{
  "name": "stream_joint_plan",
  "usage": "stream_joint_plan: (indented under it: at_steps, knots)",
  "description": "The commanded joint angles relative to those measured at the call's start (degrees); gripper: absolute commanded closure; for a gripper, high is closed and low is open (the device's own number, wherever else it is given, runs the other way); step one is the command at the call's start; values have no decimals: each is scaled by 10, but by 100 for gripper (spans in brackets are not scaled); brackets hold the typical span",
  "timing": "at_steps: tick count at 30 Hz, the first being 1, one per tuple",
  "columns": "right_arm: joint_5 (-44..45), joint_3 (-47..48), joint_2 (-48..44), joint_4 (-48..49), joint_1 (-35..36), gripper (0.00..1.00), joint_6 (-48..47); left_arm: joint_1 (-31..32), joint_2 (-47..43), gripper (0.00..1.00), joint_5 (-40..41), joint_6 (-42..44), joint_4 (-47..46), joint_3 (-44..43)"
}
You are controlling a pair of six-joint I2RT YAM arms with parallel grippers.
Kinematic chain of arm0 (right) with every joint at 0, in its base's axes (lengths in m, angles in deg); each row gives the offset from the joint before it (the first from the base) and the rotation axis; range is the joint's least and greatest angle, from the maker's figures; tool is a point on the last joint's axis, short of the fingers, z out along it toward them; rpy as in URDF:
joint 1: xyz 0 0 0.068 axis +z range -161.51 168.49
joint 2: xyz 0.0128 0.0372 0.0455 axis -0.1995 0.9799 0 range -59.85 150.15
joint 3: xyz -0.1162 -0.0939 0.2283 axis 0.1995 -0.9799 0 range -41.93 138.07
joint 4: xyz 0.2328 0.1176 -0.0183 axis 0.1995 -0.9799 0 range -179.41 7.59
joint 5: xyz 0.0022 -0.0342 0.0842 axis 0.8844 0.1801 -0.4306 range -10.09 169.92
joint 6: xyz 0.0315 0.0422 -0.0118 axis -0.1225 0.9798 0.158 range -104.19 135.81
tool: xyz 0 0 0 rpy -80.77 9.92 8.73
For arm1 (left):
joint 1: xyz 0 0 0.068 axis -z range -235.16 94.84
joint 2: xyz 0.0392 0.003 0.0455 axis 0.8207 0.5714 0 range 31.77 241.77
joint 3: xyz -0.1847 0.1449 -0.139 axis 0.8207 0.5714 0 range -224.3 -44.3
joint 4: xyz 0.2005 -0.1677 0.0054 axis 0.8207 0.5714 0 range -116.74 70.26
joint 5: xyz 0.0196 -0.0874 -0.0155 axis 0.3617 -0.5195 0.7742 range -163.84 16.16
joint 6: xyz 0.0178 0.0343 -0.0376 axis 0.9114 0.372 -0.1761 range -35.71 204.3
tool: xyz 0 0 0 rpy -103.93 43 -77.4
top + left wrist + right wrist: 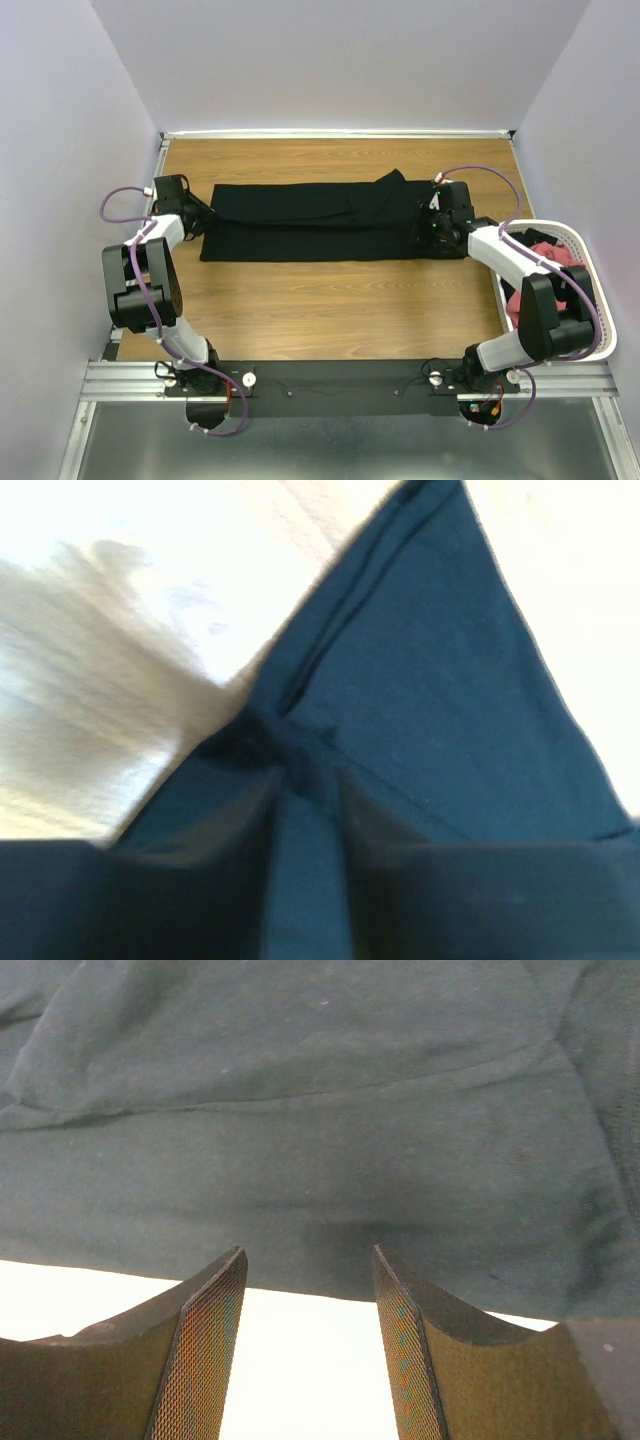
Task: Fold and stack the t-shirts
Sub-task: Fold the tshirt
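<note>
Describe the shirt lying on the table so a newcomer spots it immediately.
On the wooden table, across its far half, the black t-shirt lies folded into a long band. Unlike the salmon-red shirts bunched in the white basket at the right, it is dark and spread flat.

The left arm (148,285) rises from its base at seven o'clock, elbow bent, and reaches toward ten o'clock. The left hand (196,216) sits low, fingers parted. The right arm (540,305) folds at four o'clock. The right hand (436,226) sits low at two o'clock, fingers clearly apart.
</note>
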Motion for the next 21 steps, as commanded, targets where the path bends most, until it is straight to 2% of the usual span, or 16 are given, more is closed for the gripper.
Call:
stream_joint_plan:
  at_steps: [1,6,8,16,21]
  knots:
    - [-25,6,0,7,17,39,-18,3,-1,51,-26,10,-34,-8]
    - [-56,32,11,13,49,39,-24,-6,-12,39,-8,15,-29,-19]
    - [-77,55,22,23,74,39,-25,-7,-17,38,-5,21,-26,-21]
    - [-176,160,142,68,154,41,-9,-4,-98,42,24,54,-19,47]
    - [-215,226,233,95,155,43,15,-4,-118,43,24,63,-28,112]
